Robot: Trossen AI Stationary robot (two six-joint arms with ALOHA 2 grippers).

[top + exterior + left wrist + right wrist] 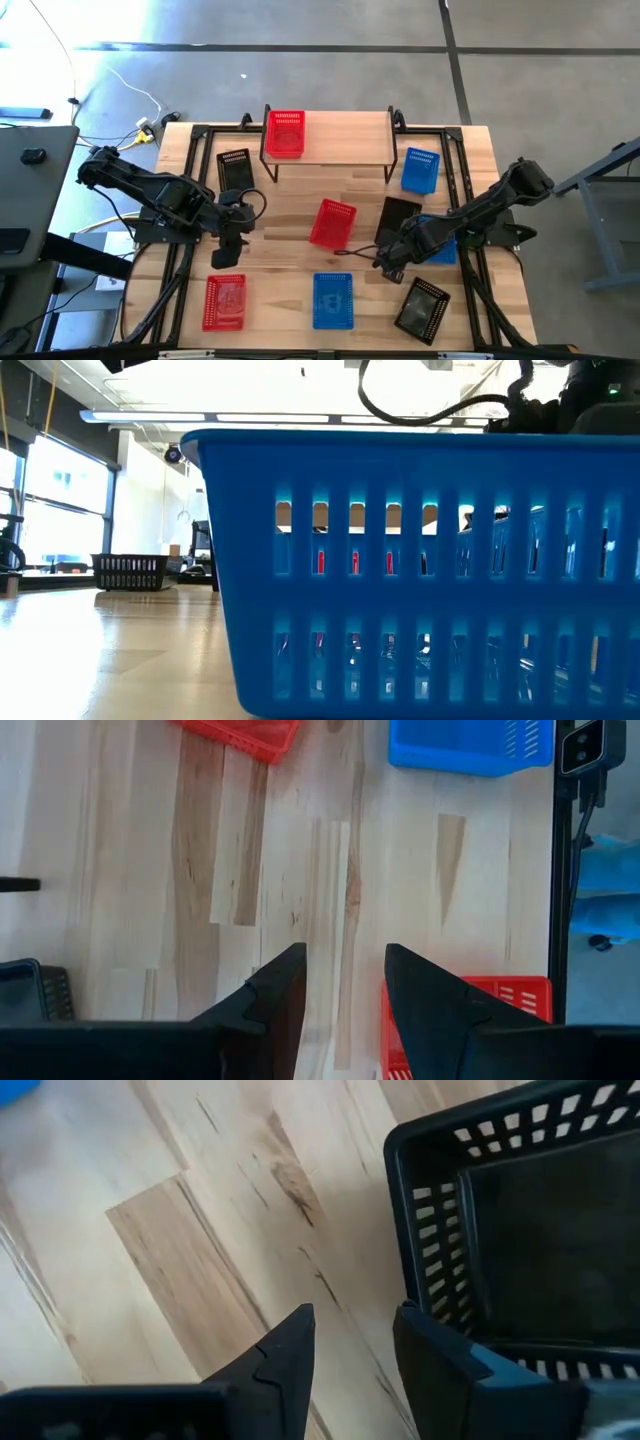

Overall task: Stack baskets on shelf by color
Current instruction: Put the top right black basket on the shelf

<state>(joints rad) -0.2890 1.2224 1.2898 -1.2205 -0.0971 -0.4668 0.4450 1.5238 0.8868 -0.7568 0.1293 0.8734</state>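
The shelf [345, 128] stands at the table's far side, and one red basket [285, 133] sits on its plank. The other baskets rest on the tabletop: black [235, 168], red [333, 222], black [398, 220], blue [421, 170], blue [440, 248] under the right arm, red [225, 302], blue [333, 300], black [422, 310]. My left gripper [226, 255] [345, 990] is open over bare wood, just far of the near-left red basket [500, 995]. My right gripper [385, 265] [355, 1350] is open beside a black basket [530, 1230]. My right gripper has one finger [440, 1365] standing at the corner of the black basket's rim [400, 1210]. I cannot tell whether it touches the rim. The other finger is over bare wood.
In the low view the near blue basket [420, 570] fills most of the picture, with a black basket [130, 570] far off to the left. Black frame rails [195, 190] run along the table's sides. The middle red basket lies between the two grippers [290, 260].
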